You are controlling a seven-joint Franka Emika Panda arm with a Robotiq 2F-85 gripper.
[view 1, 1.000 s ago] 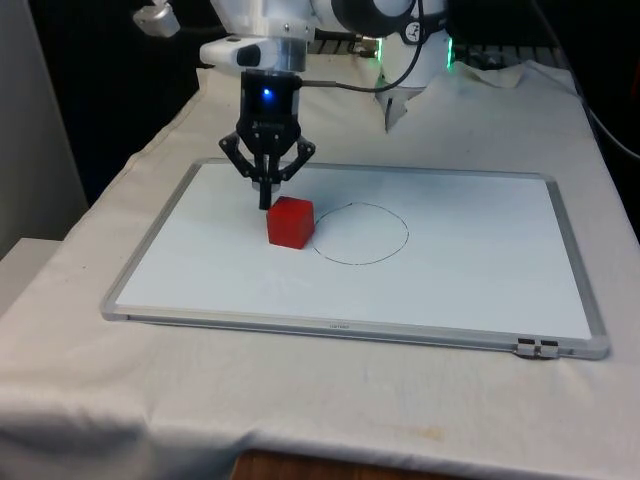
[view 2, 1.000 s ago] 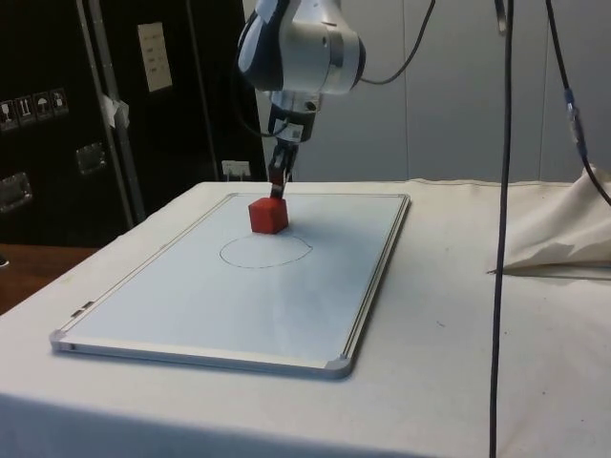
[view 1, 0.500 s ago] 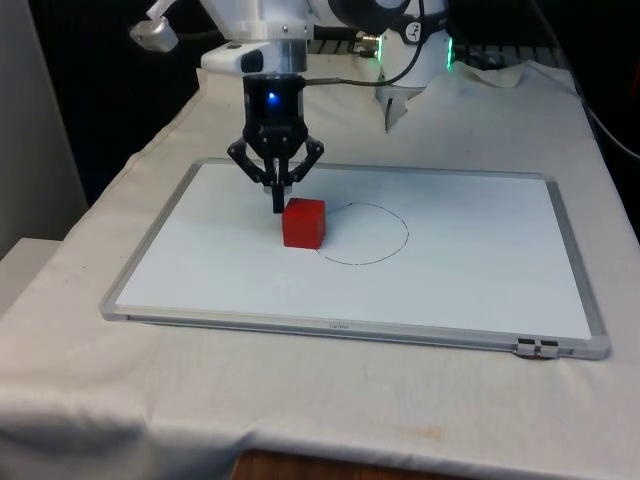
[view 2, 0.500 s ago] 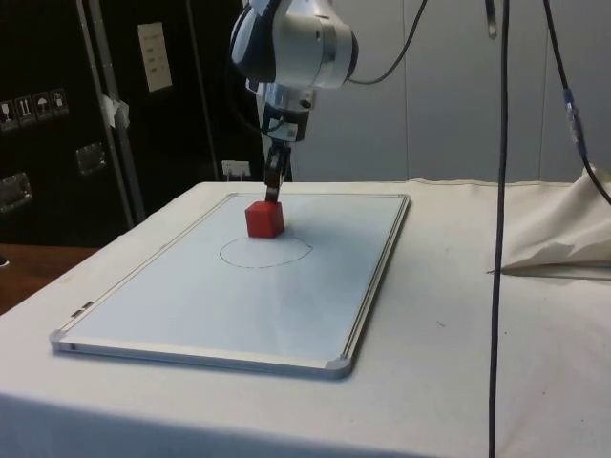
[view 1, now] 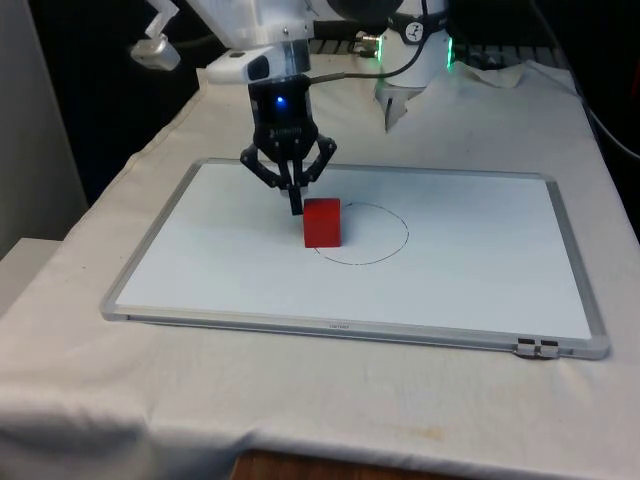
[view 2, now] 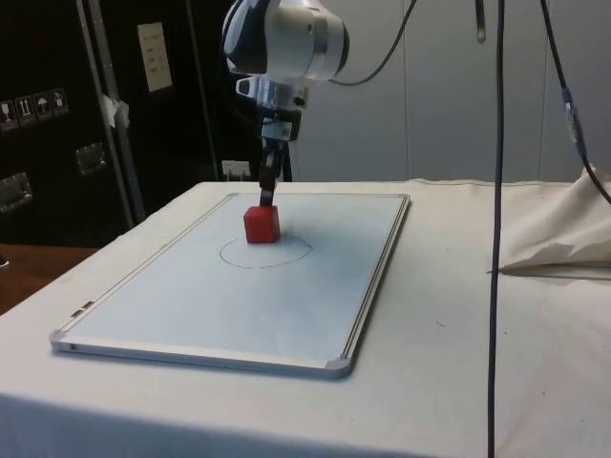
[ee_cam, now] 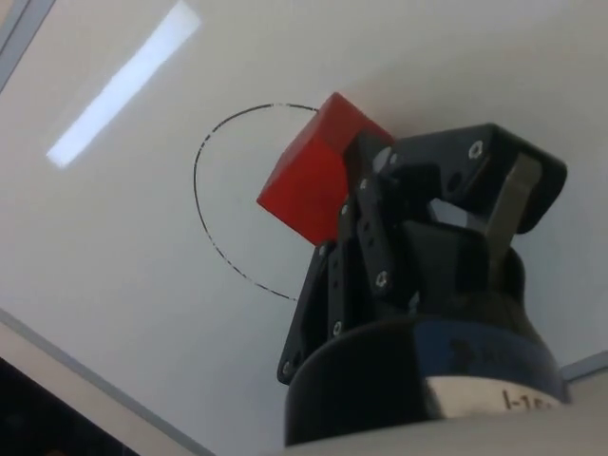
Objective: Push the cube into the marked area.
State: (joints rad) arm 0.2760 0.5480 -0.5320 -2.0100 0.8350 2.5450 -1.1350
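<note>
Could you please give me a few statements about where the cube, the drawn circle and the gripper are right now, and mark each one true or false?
1. The red cube sits across the line of the drawn circle, not fully inside it. True.
2. The gripper has the cube lifted off the whiteboard. False: the cube rests on the board, and the shut fingertips stand against its side.
3. In the front view, the gripper is on the cube's left, away from the circle's centre. True.
4. The cube is blue. False: it is red.
5. The circle is drawn on the cloth. False: it is drawn on the whiteboard.
</note>
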